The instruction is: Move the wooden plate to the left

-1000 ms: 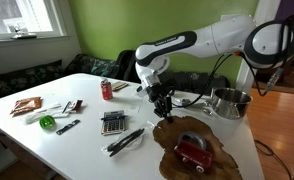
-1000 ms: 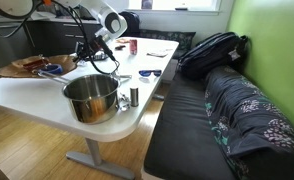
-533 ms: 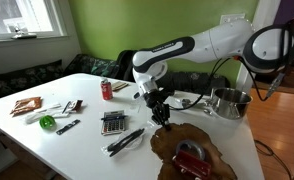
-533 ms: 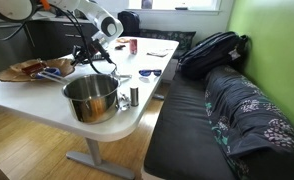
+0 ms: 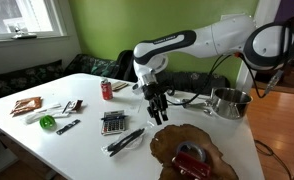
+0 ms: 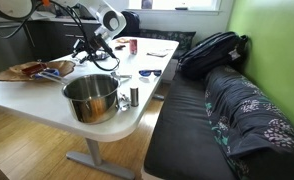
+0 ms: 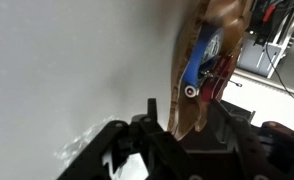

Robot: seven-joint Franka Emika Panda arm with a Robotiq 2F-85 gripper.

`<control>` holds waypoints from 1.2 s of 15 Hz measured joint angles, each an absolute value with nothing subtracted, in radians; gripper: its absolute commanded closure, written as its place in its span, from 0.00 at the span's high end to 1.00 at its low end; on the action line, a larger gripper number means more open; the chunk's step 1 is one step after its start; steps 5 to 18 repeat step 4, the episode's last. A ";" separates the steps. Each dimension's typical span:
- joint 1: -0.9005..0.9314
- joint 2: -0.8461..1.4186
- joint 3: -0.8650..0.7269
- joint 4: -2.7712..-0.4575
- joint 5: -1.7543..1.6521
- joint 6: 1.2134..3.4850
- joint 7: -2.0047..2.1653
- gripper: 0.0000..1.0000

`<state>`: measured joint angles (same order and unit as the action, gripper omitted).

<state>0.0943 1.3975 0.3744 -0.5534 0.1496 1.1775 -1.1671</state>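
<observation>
Exterior view: the tool (image 5: 157, 115) hangs over the white worktop (image 5: 82, 150), clear of the wooden plate (image 5: 172, 138). The plate lies at the near edge, towards the corner by the steel pot (image 5: 228, 101), and carries a red toy (image 5: 194, 155). Exterior view: the plate (image 6: 17, 72) lies at the worktop's left side, beyond the pot. Wrist view: the plate's (image 7: 227, 20) rim is near the tool. The tool is released, not clenched.
</observation>
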 measured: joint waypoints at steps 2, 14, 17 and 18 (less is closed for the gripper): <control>0.053 1.362 0.387 -0.522 0.186 1.194 -1.167 0.99; 0.004 1.323 0.408 -0.495 0.232 1.198 -1.170 0.92; 0.004 1.323 0.408 -0.495 0.232 1.198 -1.170 0.92; 0.004 1.323 0.408 -0.495 0.232 1.198 -1.170 0.92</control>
